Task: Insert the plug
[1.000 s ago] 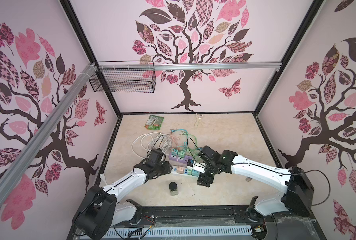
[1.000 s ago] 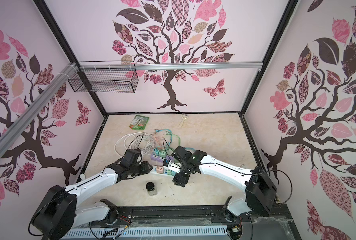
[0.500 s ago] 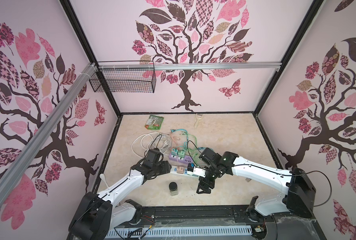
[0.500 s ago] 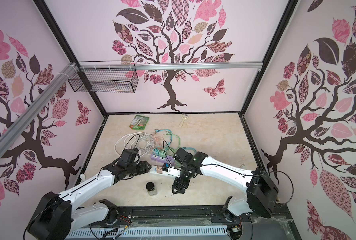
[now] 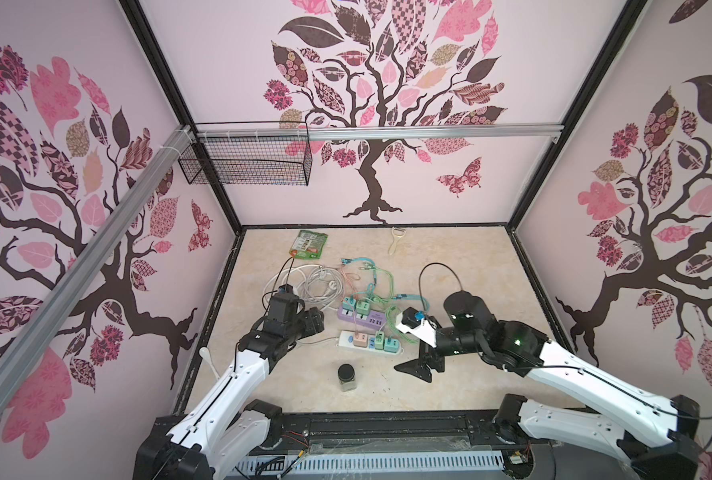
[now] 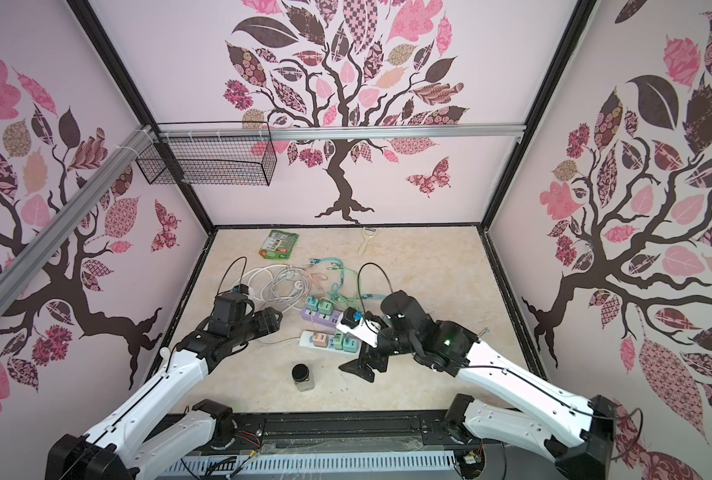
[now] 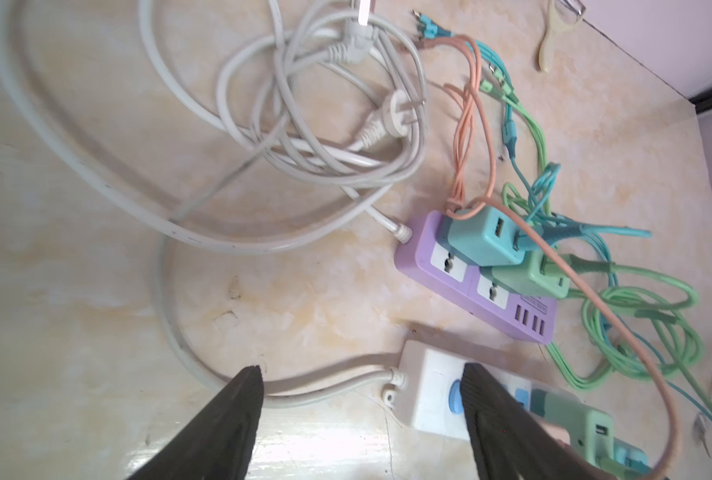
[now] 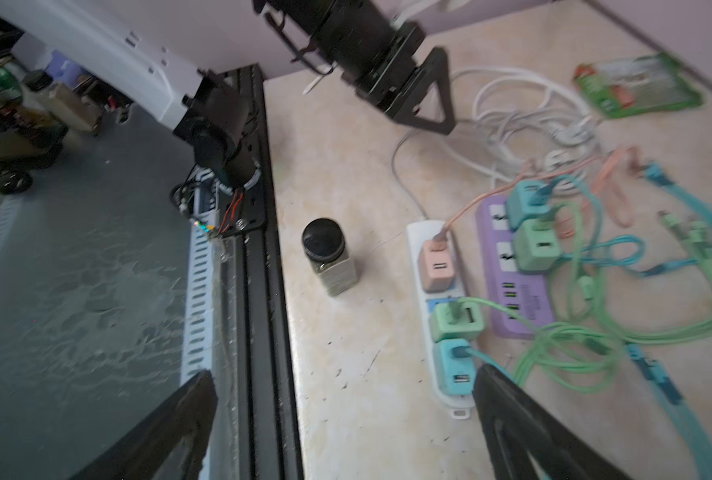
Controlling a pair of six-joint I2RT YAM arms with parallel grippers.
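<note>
Both my pincers stand apart and empty: the left gripper [image 7: 361,372] draws up and away from the white power strip's [image 7: 429,386] cord end, and the right gripper [image 8: 344,371] hangs beside the teal charger plug [image 8: 454,368], seemingly seated in the end socket.

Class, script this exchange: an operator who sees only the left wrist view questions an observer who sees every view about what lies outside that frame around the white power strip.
Operator: What is the other arm holding?
Observer: Nothing. The right gripper is open and empty.
Operator: Does anything stand on the robot's side of the white strip?
Observer: Yes, a black-lidded jar stands upright there, apart from the strip.
</note>
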